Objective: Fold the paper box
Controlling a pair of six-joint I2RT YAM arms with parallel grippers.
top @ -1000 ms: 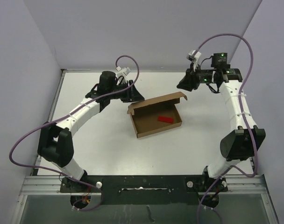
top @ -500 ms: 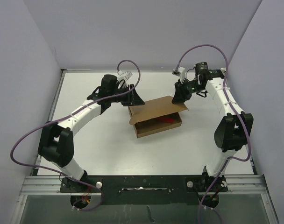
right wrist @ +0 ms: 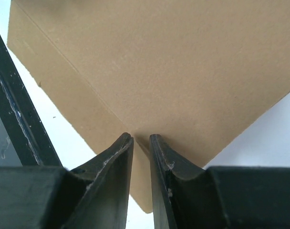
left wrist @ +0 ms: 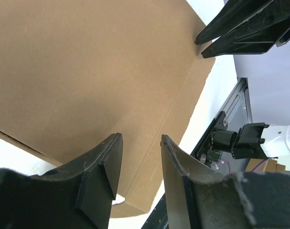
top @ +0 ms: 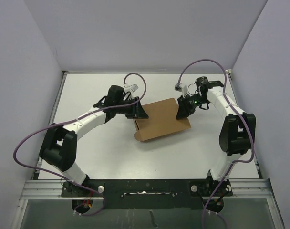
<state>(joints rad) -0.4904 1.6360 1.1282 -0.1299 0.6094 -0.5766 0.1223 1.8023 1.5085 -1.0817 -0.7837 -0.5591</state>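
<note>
The brown paper box (top: 159, 119) lies in the middle of the table with its lid nearly shut over it. It fills the left wrist view (left wrist: 88, 71) and the right wrist view (right wrist: 173, 62). My left gripper (top: 138, 113) is over the box's far left corner, its jaws a little apart with nothing between them (left wrist: 141, 138). My right gripper (top: 182, 113) is at the lid's right corner, its jaws nearly together and tips on the cardboard (right wrist: 141, 137). The right fingers (left wrist: 245, 28) also show in the left wrist view. The box's inside is hidden.
The white table (top: 102, 148) is walled by lavender panels at the left, back and right. A black rail (top: 145, 187) runs along the near edge by the arm bases. Purple cables loop above both arms.
The lid has gone from standing open to nearly shut, hiding the red block. My right gripper moved left and down onto the lid; my left gripper moved down to the box's corner.
</note>
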